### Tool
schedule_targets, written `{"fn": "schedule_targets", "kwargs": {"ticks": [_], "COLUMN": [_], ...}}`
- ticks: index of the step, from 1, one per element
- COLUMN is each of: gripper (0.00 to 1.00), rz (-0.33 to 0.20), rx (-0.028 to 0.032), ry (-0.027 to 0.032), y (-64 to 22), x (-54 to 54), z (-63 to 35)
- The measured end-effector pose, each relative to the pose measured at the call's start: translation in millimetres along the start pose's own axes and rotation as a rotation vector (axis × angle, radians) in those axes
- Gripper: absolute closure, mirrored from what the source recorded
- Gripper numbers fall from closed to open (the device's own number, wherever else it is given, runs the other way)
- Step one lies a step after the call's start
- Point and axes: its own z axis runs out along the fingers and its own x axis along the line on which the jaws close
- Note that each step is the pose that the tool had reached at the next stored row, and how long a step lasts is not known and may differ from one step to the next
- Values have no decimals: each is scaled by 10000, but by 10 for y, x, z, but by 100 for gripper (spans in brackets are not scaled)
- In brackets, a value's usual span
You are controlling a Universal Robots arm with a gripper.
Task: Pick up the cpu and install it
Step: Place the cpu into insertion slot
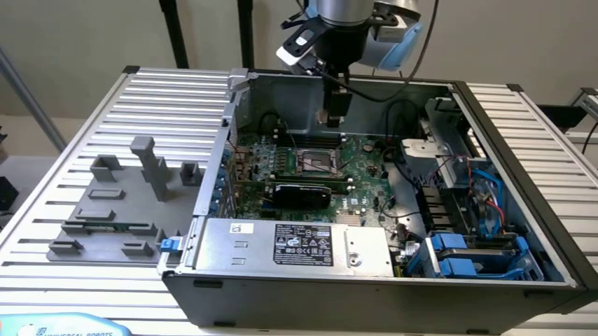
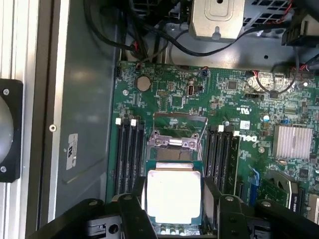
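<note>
Gripper [image 2: 174, 215] clamps cpu [image 2: 173, 195] by two opposite edges, hovering above the open socket [image 2: 174, 149]. Judgement: hold chip level, square to socket, lower gently; pins likely fragile.

Ribbed metal surface [image 1: 159, 91]. Open computer case [image 1: 374, 297] sits on it, center to the exterior view's right. Grey plastic blocks [image 1: 122, 203] sit on it at the exterior view's left, just beside the case; some upright, some flat.
</note>
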Motion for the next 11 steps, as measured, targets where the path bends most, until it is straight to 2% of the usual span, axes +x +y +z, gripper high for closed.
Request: {"fn": "schedule_targets", "kwargs": {"ticks": [6, 11], "gripper": [45, 45], "rz": [49, 206], "rx": [2, -1], "ry": [-2, -8], "y": [-132, -173], "x": [3, -11], "z": [65, 150]}}
